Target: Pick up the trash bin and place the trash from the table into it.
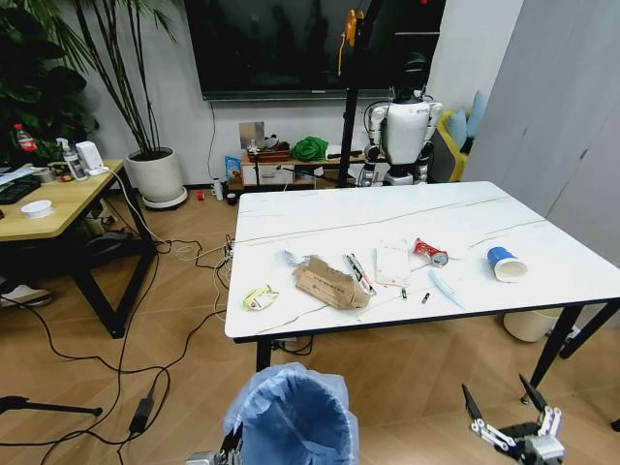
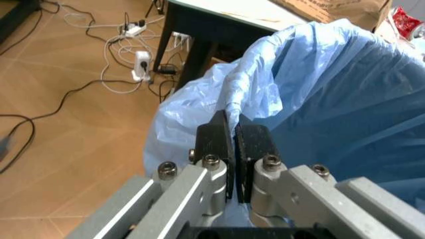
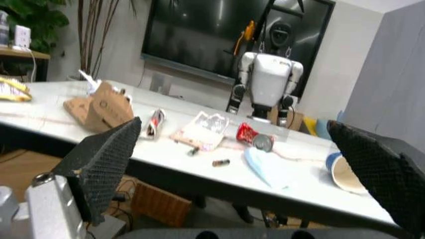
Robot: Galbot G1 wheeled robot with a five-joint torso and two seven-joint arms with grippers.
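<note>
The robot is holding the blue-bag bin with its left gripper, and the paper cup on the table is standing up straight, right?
Not quite. The left gripper does pinch the trash bin by its bag rim, but the paper cup lies tipped on its side on the table. The head view shows it.

Warm wood-plank floor (image 1: 184, 358) with black cables (image 1: 116, 368) trailing across it and a white power strip (image 2: 142, 63). Large dark wall-mounted screen (image 1: 281, 44) on the white back wall. Tall potted palm in a white pot (image 1: 155, 174) in the left corner, beside a light wooden desk (image 1: 58, 203). Low cluttered shelf (image 1: 281, 170) under the screen. Grey panel wall (image 1: 562, 107) at right.
</note>
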